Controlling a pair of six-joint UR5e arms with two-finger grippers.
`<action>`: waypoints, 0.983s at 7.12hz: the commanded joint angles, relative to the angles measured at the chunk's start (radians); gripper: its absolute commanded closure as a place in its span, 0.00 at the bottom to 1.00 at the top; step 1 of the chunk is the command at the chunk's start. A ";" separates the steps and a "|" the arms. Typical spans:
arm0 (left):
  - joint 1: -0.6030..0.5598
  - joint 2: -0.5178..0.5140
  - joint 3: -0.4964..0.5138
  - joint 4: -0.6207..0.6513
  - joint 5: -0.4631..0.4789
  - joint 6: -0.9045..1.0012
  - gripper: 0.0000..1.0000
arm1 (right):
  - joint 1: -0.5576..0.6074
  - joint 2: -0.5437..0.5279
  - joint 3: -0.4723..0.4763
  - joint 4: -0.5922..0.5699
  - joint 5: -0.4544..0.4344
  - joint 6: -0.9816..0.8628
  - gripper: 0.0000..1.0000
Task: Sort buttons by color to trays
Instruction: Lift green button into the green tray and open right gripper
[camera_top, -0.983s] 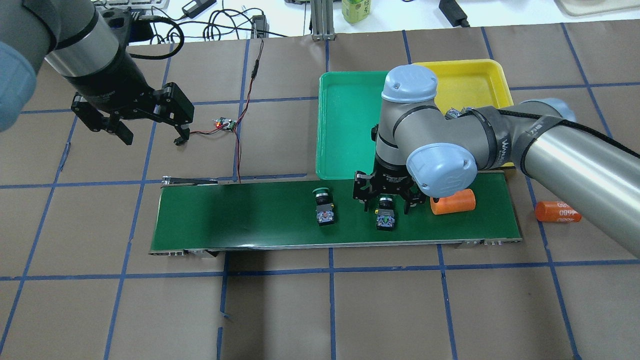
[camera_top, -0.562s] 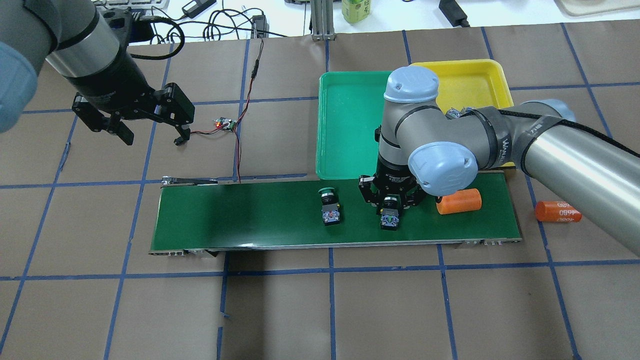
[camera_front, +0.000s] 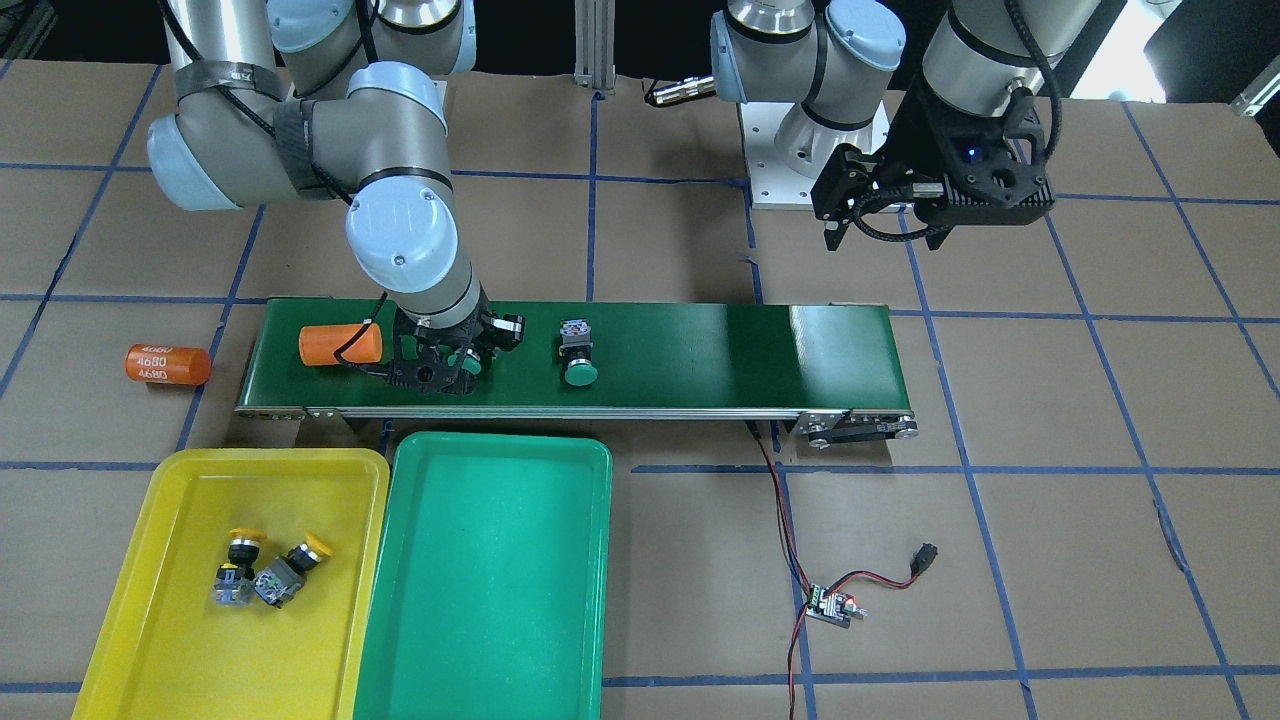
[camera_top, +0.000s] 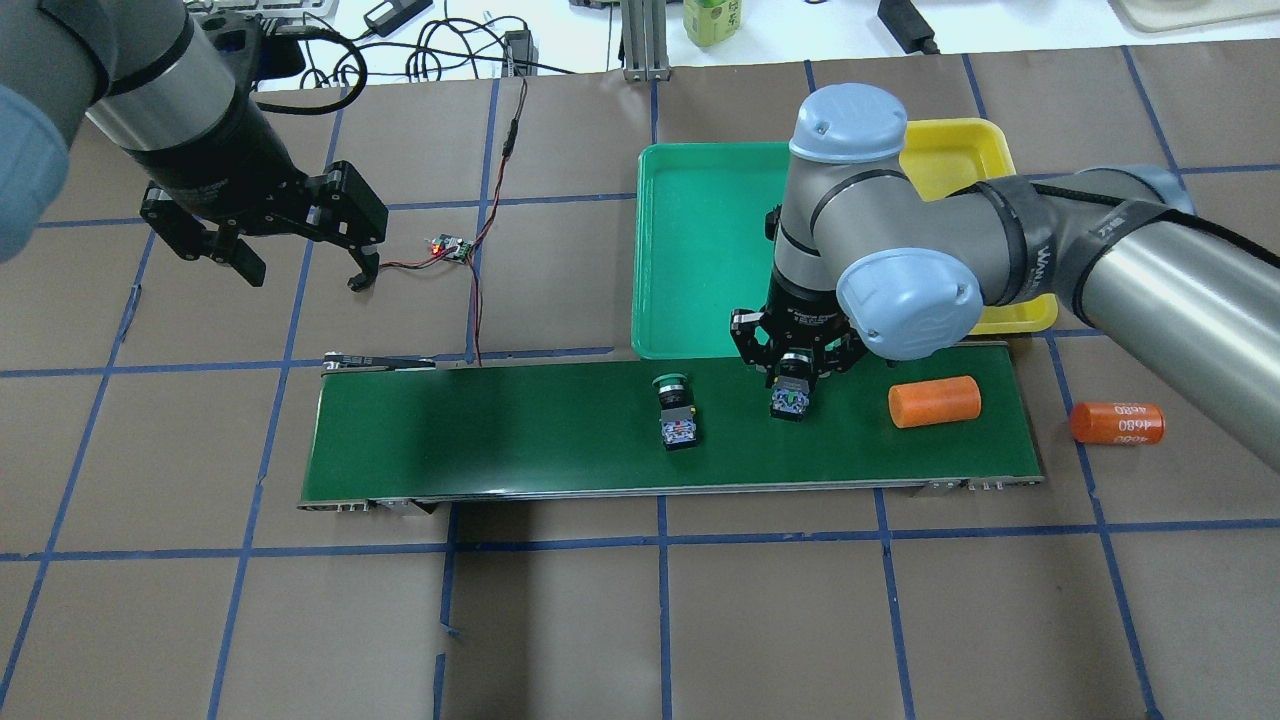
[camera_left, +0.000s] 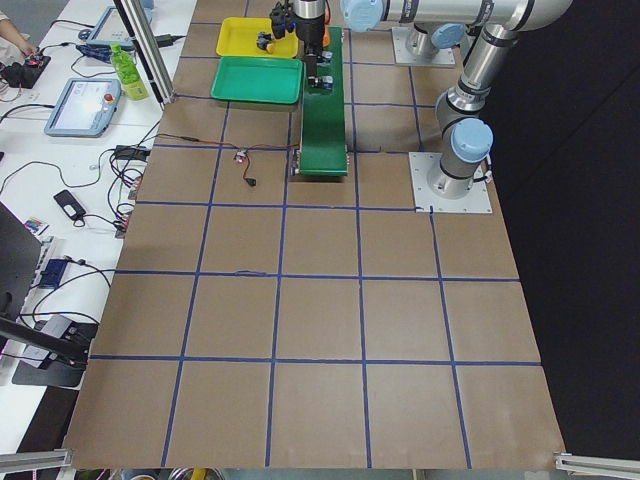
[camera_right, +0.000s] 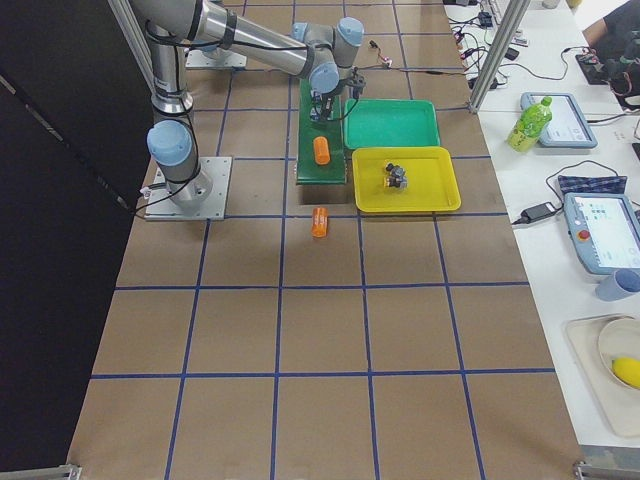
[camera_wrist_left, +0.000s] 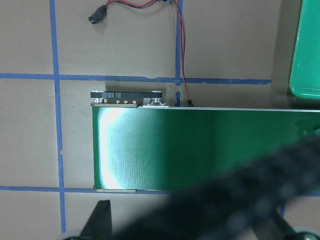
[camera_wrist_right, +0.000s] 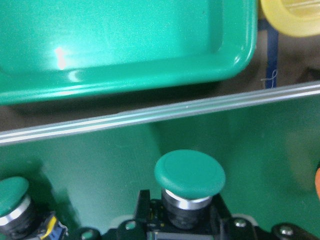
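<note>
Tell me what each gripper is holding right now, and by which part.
The right gripper is shut on a green button, pinching its dark body just behind the cap. The left gripper is open and holds nothing.

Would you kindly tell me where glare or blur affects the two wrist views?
Left wrist view: white glare on the belt near its end, and a dark out-of-focus band crosses the lower right. Right wrist view: a small highlight on the green tray; the held button is sharp, the yellow tray corner blurred.
</note>
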 joint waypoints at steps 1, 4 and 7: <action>0.002 0.000 0.004 0.000 -0.001 0.000 0.00 | -0.029 0.097 -0.132 -0.073 -0.004 -0.020 1.00; 0.002 0.000 0.003 0.000 -0.002 0.000 0.00 | -0.020 0.228 -0.151 -0.297 -0.007 -0.024 1.00; 0.002 0.003 0.003 0.000 -0.001 0.000 0.00 | -0.015 0.248 -0.138 -0.326 -0.094 -0.034 0.00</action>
